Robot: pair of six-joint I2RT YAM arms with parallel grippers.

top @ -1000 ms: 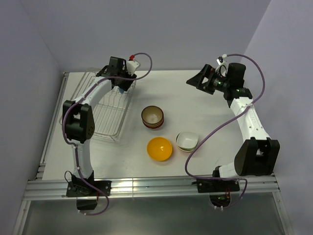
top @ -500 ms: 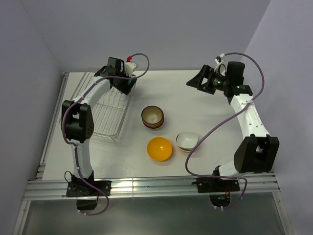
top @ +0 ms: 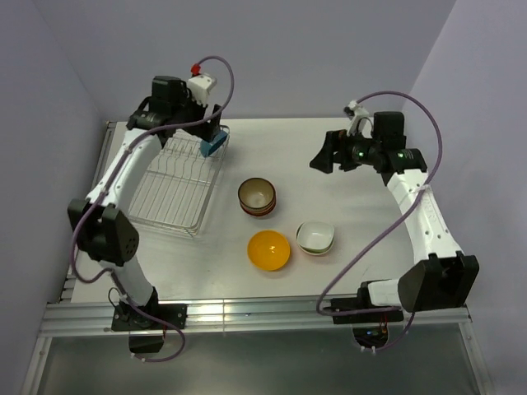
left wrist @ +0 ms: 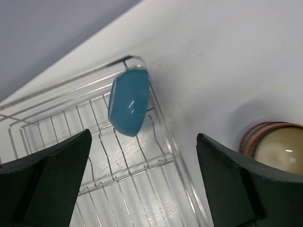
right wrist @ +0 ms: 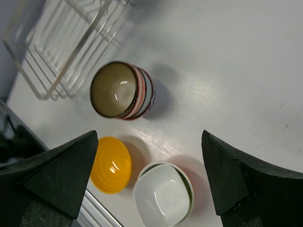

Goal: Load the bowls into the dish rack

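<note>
The silver wire dish rack (top: 165, 193) lies at the left of the table. A blue bowl (top: 213, 146) stands on edge between the tines in its far right corner, also seen in the left wrist view (left wrist: 128, 101). My left gripper (top: 203, 129) hangs open and empty above that corner, clear of the bowl. A stack of brown and red-striped bowls (top: 257, 197), a yellow-orange bowl (top: 268, 249) and a white bowl nested in a green one (top: 315, 237) sit on the table. My right gripper (top: 324, 154) is open and empty, high above them (right wrist: 163, 196).
The rack's right rail (left wrist: 165, 137) runs close beside the brown stack (left wrist: 277, 146). The table's near edge has a metal rail (top: 247, 313). Grey walls close the back and both sides.
My left gripper has risen and drawn back from the rack's far right corner, leaving the blue bowl standing there. My right gripper has shifted slightly toward the table's near edge.
</note>
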